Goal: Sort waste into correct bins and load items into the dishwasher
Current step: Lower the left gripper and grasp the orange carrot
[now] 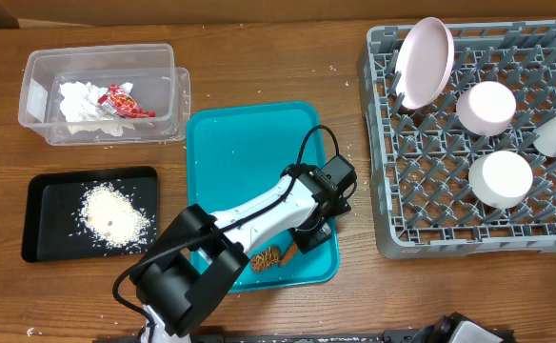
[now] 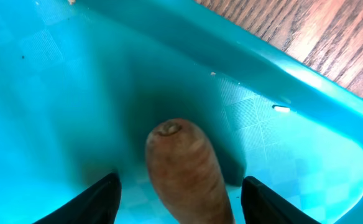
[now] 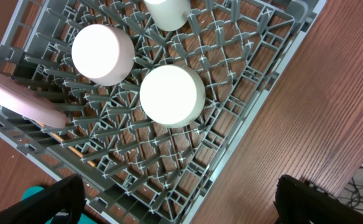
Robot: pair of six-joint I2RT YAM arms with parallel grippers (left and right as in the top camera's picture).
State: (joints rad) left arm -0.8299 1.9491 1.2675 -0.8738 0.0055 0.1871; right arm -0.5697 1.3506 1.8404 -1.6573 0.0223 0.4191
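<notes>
An orange-brown carrot-like piece (image 2: 184, 168) lies by the near edge of the teal tray (image 2: 45, 93). My left gripper (image 2: 180, 182) is open and straddles the piece, with a gap on each side. From overhead the left gripper (image 1: 292, 250) sits low in the tray beside the brown piece (image 1: 267, 257). The grey dishwasher rack (image 1: 383, 191) holds an upright plate (image 1: 425, 62) and three white cups (image 1: 500, 179). My right gripper (image 3: 178, 193) hangs open and empty above the rack's (image 3: 243, 124) edge.
A clear tub (image 1: 40, 71) at the back left holds a crumpled napkin (image 1: 83, 103) and a red-and-white wrapper (image 1: 121, 100). In front of it a black tray (image 1: 40, 191) carries a heap of rice (image 1: 114, 217). The teal tray (image 1: 249, 152) lies between these bins and the rack.
</notes>
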